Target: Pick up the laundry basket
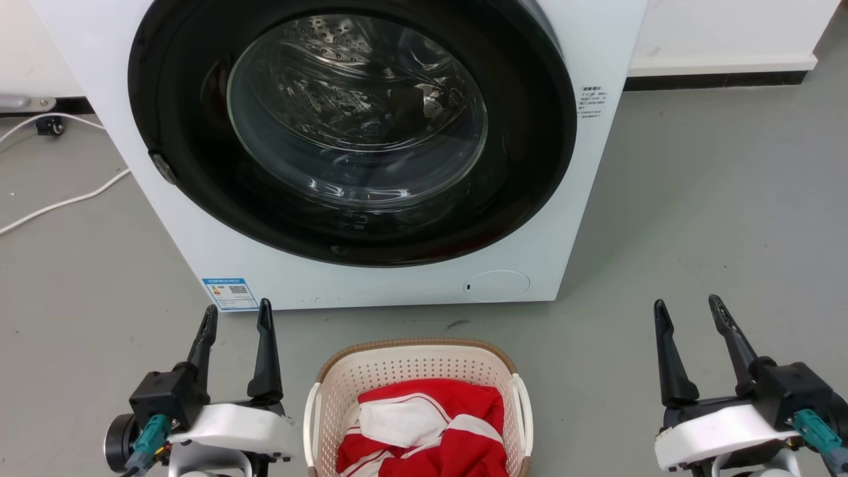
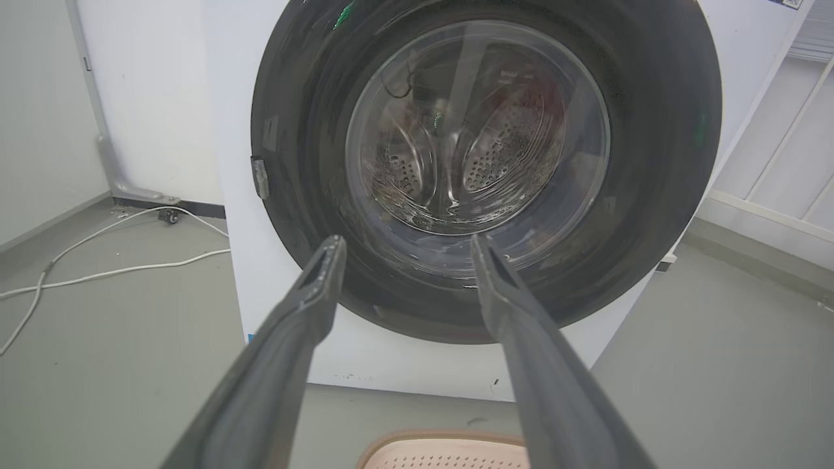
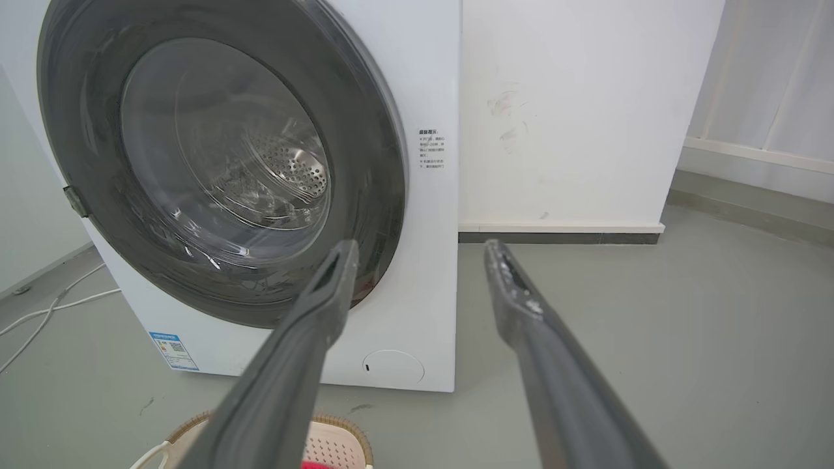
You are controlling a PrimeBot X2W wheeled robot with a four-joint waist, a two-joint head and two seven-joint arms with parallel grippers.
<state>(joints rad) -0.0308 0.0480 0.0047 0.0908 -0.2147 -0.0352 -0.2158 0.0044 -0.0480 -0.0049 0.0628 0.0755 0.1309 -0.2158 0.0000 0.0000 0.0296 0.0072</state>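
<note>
One laundry basket stands on the grey floor nearest the robot, between the two grippers and touching neither. One red-and-white cloth lies bundled inside it. The left gripper hangs near the basket's left side, and the right gripper is well apart on its right. Each has its two dark fingers spread wide, with nothing held between them and nothing touched. Beyond the basket, across a strip of bare floor, stands one white washer with its round, dark-rimmed glass door shut. Left of the washer, white cable trails toward the floor's far edge below the white wall. Whether it is one run or two I cannot tell.
</note>
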